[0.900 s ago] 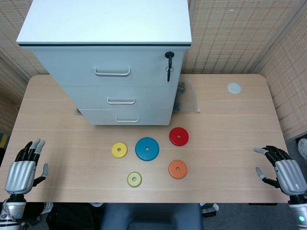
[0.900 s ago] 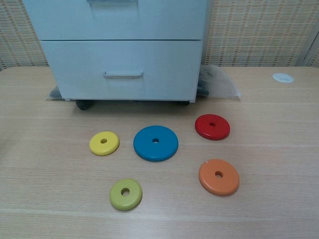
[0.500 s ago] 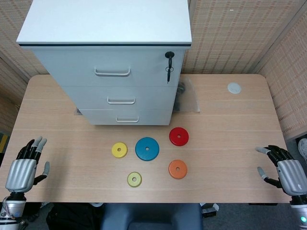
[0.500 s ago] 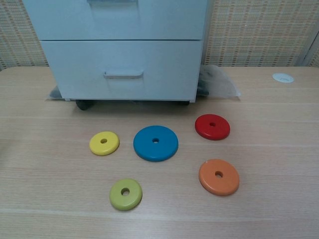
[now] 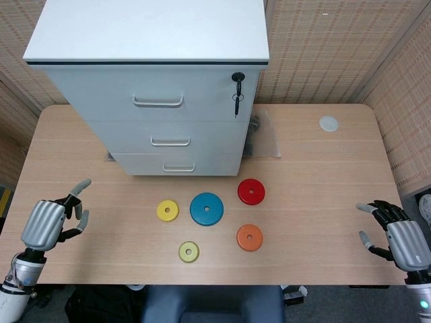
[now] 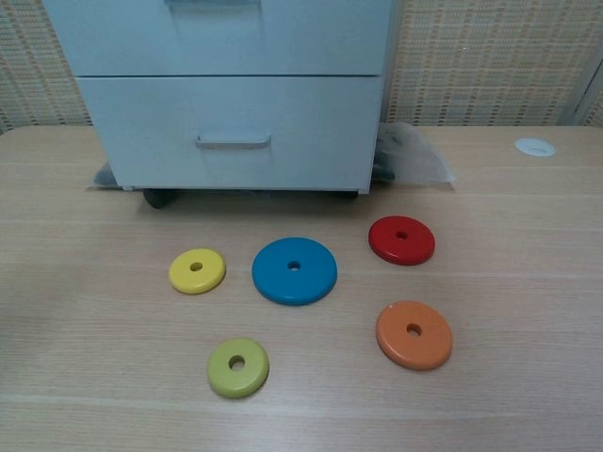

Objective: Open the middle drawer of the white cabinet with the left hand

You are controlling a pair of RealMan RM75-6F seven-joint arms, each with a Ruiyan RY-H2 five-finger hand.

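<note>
The white cabinet (image 5: 151, 40) stands at the back of the table with all three drawers closed. Its middle drawer (image 5: 168, 138) has a silver handle (image 5: 170, 142). In the chest view only the bottom drawer (image 6: 231, 132) and a strip of the middle drawer (image 6: 221, 28) show. My left hand (image 5: 50, 221) hovers over the table's near left, fingers apart, holding nothing, well clear of the cabinet. My right hand (image 5: 397, 235) stays at the near right edge, fingers spread and empty. Neither hand shows in the chest view.
Coloured discs lie in front of the cabinet: yellow (image 5: 168, 210), blue (image 5: 206, 208), red (image 5: 251, 192), orange (image 5: 249, 237), olive (image 5: 188, 252). A key (image 5: 237, 91) hangs in the top drawer's lock. A clear bag (image 5: 262, 134) lies beside the cabinet; a white cap (image 5: 328, 123) lies far right.
My left hand has risen and moved inward over the table, turning toward the cabinet. The right hand has barely shifted. The drawers and discs are unmoved.
</note>
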